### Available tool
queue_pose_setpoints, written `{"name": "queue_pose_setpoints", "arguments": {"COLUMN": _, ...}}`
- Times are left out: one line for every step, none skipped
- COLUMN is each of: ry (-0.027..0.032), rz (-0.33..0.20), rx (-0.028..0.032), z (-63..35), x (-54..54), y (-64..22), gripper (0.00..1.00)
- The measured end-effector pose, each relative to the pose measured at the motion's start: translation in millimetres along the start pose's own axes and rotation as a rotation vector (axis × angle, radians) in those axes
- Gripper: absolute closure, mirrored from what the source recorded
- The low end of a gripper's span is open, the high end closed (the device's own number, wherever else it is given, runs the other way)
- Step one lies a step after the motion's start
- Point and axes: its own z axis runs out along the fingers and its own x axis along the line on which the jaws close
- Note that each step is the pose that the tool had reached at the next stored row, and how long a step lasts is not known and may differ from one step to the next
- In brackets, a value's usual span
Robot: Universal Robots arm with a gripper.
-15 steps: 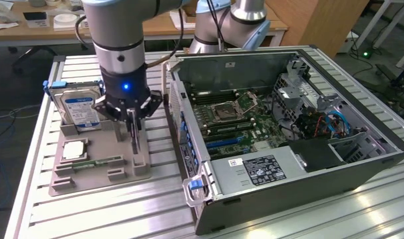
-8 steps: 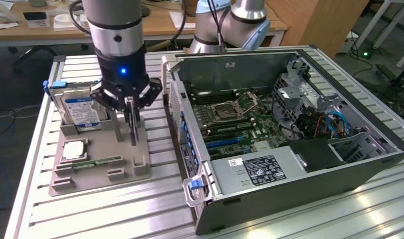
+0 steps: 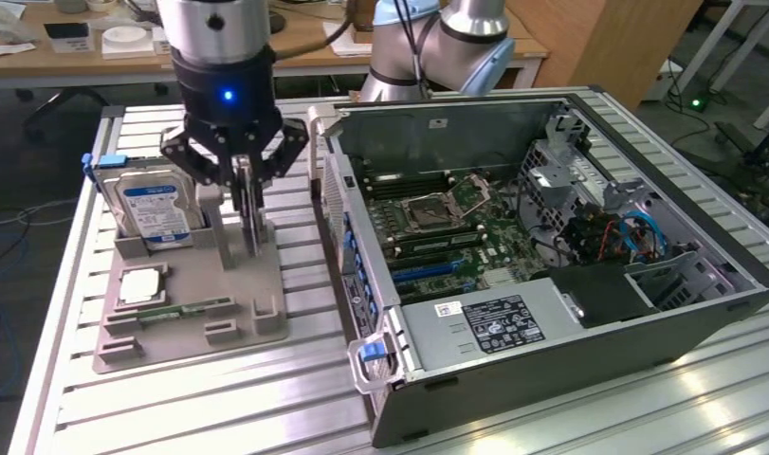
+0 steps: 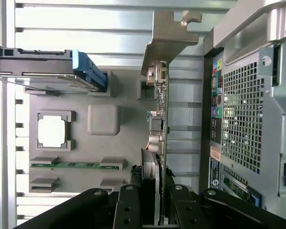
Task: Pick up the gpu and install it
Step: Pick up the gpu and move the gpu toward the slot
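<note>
Hard drive upright at left end of grey holder. Hand clamped on gpu; card upright, edge-on, seemingly seated in holder slot. Lift straight, no twist; keep bracket off case wall.

No word, brand or number can be read anywhere. The hard drive standing in the grey holder carries a blue and white label, its print too small to make out. Inside the computer case, the power supply bears a black label with white lines of print and small marks, perhaps certification signs. A small white sticker sits just beside it. On the case's rear panel, an orange sticker and a white one show illegible print.
</note>
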Motion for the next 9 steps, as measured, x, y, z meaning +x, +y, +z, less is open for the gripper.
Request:
{"name": "queue_pose_setpoints", "arguments": {"ry": -0.0001, "rz": 0.0, "rx": 0.0, "z": -4.5, "x": 0.0, "y": 0.2, "gripper": 0.73}}
{"name": "queue_pose_setpoints", "arguments": {"ry": 0.0, "rz": 0.0, "rx": 0.0, "z": -9.0, "x": 0.0, "y": 0.4, "gripper": 0.73}}
{"name": "queue_pose_setpoints", "arguments": {"ry": -0.0001, "rz": 0.0, "rx": 0.0, "z": -13.5, "x": 0.0, "y": 0.6, "gripper": 0.73}}
{"name": "queue_pose_setpoints", "arguments": {"ry": -0.0001, "rz": 0.0, "rx": 0.0, "z": -17.9, "x": 0.0, "y": 0.7, "gripper": 0.73}}
{"name": "queue_pose_setpoints", "arguments": {"ry": 0.0, "rz": 0.0, "rx": 0.0, "z": -22.7, "x": 0.0, "y": 0.9, "gripper": 0.73}}
{"name": "queue_pose_setpoints", "arguments": {"ry": 0.0, "rz": 0.0, "rx": 0.0, "z": -27.2, "x": 0.0, "y": 1.1, "gripper": 0.73}}
{"name": "queue_pose_setpoints", "arguments": {"ry": -0.0001, "rz": 0.0, "rx": 0.0, "z": -31.7, "x": 0.0, "y": 1.3, "gripper": 0.73}}
{"name": "queue_pose_setpoints", "arguments": {"ry": 0.0, "rz": 0.0, "rx": 0.0, "z": -36.2, "x": 0.0, "y": 1.5, "gripper": 0.73}}
{"name": "queue_pose_setpoints", "arguments": {"ry": 0.0, "rz": 0.0, "rx": 0.0, "z": -40.7, "x": 0.0, "y": 1.7, "gripper": 0.73}}
